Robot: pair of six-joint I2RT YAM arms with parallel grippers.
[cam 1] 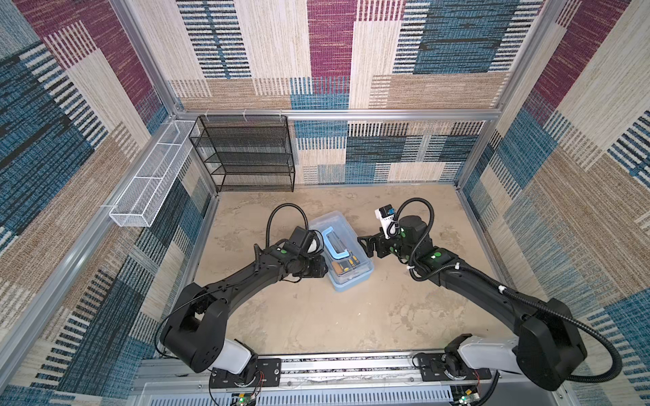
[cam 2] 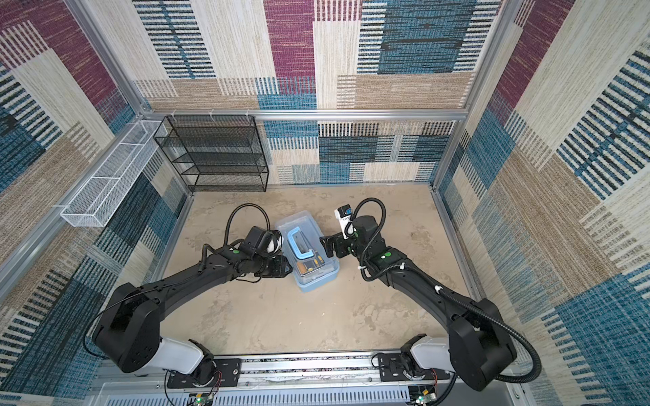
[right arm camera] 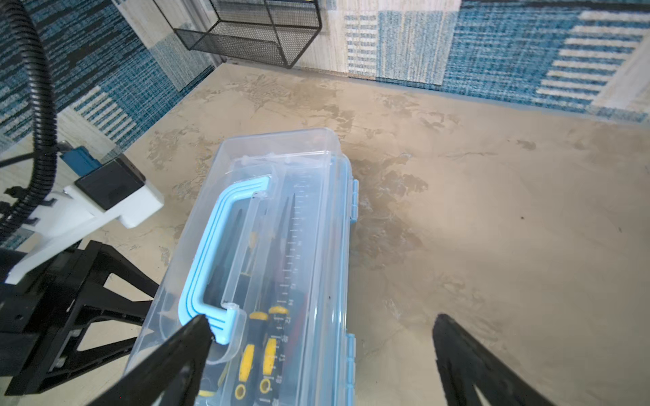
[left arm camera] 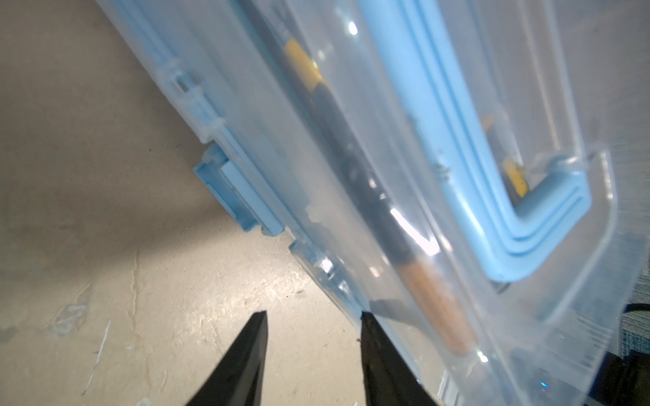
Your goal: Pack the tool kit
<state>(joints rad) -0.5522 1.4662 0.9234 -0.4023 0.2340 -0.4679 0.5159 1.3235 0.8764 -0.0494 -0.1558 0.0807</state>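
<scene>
Both top views look steeply down from high above the worktop's (cam 1: 316, 327) near edge, facing the back wall. They take in the whole worktop, the tool kit (cam 1: 348, 279) at its middle and the black mesh rack (cam 1: 246, 154). The left wrist camera sits very close against the kit's long side. The right wrist camera looks from farther off, along the lid toward the rack. Both wrist views share the blue handle (right arm camera: 198, 267).
</scene>
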